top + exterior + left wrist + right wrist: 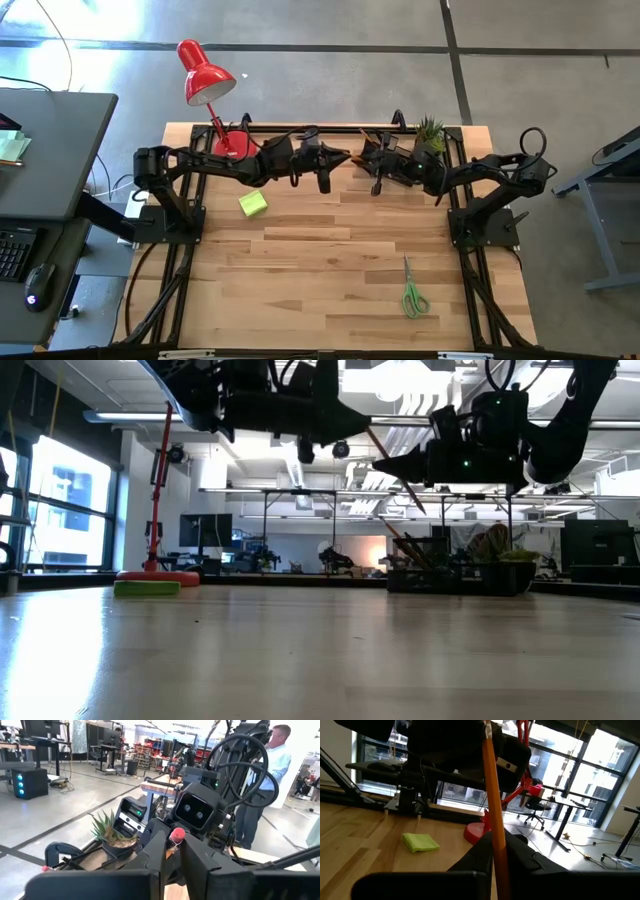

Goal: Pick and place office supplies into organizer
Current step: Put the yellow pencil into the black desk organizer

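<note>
Pencil [492, 815] apparently between both pincers

Light wooden plank counter [330, 270], black frame rails along left and right edges. Yellow-green sticky-note block [253, 204] lies flat toward far left part. Green-handled scissors [413, 291] lie flat near right edge, toward near side. Red desk lamp [214, 98] base stands at far edge, left part. Black mesh organizer [385, 150] and small potted plant [430, 133] stand at far edge, right part, side by side.

Obstacles, far edge: red desk lamp [205, 75], black wire-mesh organizer [378, 150], green potted plant [431, 131]. Wooden tabletop [320, 270] centre open.
</note>
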### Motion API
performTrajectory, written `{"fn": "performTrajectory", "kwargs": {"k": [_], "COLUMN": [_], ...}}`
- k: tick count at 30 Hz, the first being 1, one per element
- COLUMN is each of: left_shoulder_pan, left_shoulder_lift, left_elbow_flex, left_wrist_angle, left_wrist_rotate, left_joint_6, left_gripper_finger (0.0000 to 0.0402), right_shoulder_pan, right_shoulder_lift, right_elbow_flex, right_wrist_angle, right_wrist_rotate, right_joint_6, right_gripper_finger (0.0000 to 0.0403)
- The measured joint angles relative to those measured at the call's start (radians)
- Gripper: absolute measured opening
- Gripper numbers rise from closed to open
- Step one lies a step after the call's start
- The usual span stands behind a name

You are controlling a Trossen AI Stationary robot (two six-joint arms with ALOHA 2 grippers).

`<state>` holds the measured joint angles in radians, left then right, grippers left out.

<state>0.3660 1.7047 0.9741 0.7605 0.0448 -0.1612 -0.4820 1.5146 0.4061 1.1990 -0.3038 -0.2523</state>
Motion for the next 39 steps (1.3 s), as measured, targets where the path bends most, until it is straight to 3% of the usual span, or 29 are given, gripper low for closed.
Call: {"fn": "performTrajectory", "kwargs": {"k": [6,11,18,31,39], "left_shoulder_pan": [0.0,-0.001,-0.001,-0.001,0.0], "left_shoulder_lift": [0.001,0.001,0.001,0.001,0.001], "left_elbow_flex": [0.0,0.0,0.0,0.095,0.108], "left_wrist_angle": [-0.008,-0.02,-0.072,-0.335,-0.411], "left_wrist_rotate": [0.0,0.003,-0.01,-0.013,-0.012], "left_joint_6": [0.004,0.018,0.052,0.18,0.205], "left_gripper_finger": [0.0006,0.0014,0.0004,0.0004,0.0002], "right_shoulder_pan": [0.0,0.0,0.0,0.0,0.001], "right_shoulder_lift": [0.0,0.0,0.0,-0.001,-0.001], "right_elbow_flex": [0.0,0.0,0.0,0.001,0.001], "right_wrist_angle": [-0.051,-0.088,-0.099,-0.152,-0.157], "right_wrist_rotate": [-0.008,-0.077,-0.087,-0.089,-0.089], "right_joint_6": [-0.019,-0.068,-0.071,-0.089,-0.105], "right_gripper_finger": [0.0019,0.0018,0.0022,0.0074,0.0052]}}
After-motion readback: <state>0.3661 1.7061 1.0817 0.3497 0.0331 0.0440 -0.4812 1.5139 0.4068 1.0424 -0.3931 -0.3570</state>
